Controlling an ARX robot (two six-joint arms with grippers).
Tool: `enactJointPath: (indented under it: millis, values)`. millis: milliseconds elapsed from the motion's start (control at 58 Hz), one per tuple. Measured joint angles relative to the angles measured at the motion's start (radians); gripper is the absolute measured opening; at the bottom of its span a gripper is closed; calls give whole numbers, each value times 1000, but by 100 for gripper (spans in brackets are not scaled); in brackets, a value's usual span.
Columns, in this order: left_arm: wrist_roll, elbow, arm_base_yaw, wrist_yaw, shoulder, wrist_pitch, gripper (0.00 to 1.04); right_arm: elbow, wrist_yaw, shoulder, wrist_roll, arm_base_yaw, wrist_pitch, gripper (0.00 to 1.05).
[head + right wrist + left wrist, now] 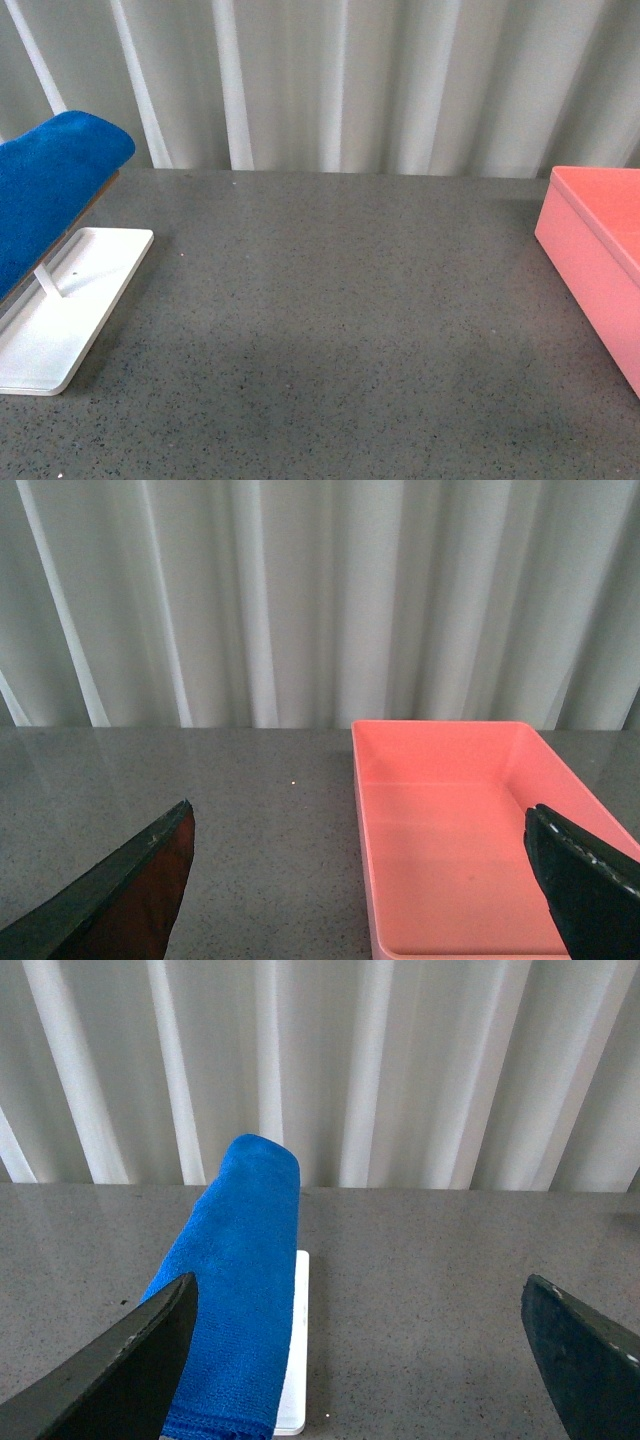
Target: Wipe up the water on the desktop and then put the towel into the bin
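As we look across from the front camera, the speckled dark grey table (340, 330) takes up most of what we see, with a pale pleated curtain (330, 80) hanging behind its far edge at twelve o'clock. At three o'clock the salmon-pink bin (590, 250) stands on the table, cut off by the frame edge; the right wrist camera shows its smooth floor and straight walls. At nine to ten o'clock the bright blue towel (45, 190) hangs draped over a rack, raised off the table. The flat white rack base (75, 300) lies beneath it at about eight o'clock, a short white post (46, 281) rising from it. Towel and bin sit well apart, at opposite sides of the table. The left end effector (358, 1290) is spread wide with nothing between its dark fingers (130, 1360); one finger overlaps the towel in that view, and we cannot tell whether they touch. The right end effector (358, 810) is likewise spread wide and holds nothing, with the bin ahead of it.
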Motion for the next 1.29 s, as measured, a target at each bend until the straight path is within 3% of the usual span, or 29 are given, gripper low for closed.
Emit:
enactJointPath:
  millis: [1139,1156,1208,1242,1294]
  values:
    - [0,0,0,0,0,0,98,0,0,0,0,0,0,98]
    - [-1,1,1,8,2,-2,98,0,0,0,0,0,0,98]
    - [-72,71,68,208,98,-192,98,0,1,0,0,0,0,98]
    - [-98,106,93,280,158,-271,98,0,-2,0,0,0,0,98]
    - [-141,140,103,316,236,-316,98,0,-2,0,0,0,0,98]
